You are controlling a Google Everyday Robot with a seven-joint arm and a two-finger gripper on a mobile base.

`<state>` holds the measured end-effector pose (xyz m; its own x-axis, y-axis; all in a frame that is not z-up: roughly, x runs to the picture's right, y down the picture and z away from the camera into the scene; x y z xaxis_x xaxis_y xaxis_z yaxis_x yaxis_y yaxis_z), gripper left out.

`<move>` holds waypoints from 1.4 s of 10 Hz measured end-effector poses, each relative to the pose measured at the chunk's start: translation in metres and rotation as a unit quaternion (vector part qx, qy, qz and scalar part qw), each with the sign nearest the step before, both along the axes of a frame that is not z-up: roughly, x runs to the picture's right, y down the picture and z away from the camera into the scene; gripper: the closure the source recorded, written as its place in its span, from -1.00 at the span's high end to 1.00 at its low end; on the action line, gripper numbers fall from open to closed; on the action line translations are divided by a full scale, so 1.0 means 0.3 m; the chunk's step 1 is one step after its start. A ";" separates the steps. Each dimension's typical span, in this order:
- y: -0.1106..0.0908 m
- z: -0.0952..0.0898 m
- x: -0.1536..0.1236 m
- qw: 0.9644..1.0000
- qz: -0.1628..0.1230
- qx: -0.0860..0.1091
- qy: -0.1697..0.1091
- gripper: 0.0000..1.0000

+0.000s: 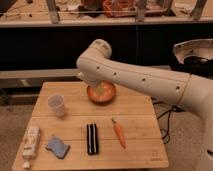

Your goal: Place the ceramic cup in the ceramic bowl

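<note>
End effector, spread wide, seemingly over one ceramic bowl; one ceramic cup nearby.

The ceramic bowl sits at the far middle of the counter. The hand is well above it, at the end of the arm that reaches in from the right. The ceramic cup stands left of the bowl, apart and slightly nearer. Along the near edge, from left to right, lie a bottle, a cloth, a bar and a carrot.
</note>
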<state>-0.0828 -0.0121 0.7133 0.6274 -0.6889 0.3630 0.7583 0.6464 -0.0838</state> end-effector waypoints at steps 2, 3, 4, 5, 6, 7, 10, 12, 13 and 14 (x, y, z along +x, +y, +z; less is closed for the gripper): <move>-0.002 0.018 -0.027 1.000 -0.017 0.003 -0.011 0.60; -0.004 0.022 -0.027 1.000 -0.021 0.003 -0.015 0.60; 0.001 0.031 -0.031 0.999 -0.028 0.002 -0.020 0.60; 0.007 0.043 -0.050 0.999 -0.040 0.000 -0.028 0.60; 0.014 0.054 -0.065 0.998 -0.051 -0.003 -0.036 0.60; 0.022 0.066 -0.083 0.997 -0.061 -0.006 -0.043 0.60; 0.034 0.091 -0.115 0.995 -0.087 -0.008 -0.054 0.60; 0.061 0.118 -0.181 0.992 -0.109 -0.014 -0.068 0.60; 0.066 0.128 -0.189 0.990 -0.116 -0.017 -0.072 0.60; 0.070 0.139 -0.192 0.989 -0.123 -0.018 -0.076 0.60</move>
<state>-0.1402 0.0090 0.7550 0.3797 -0.7983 0.4675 0.8976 0.4401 0.0224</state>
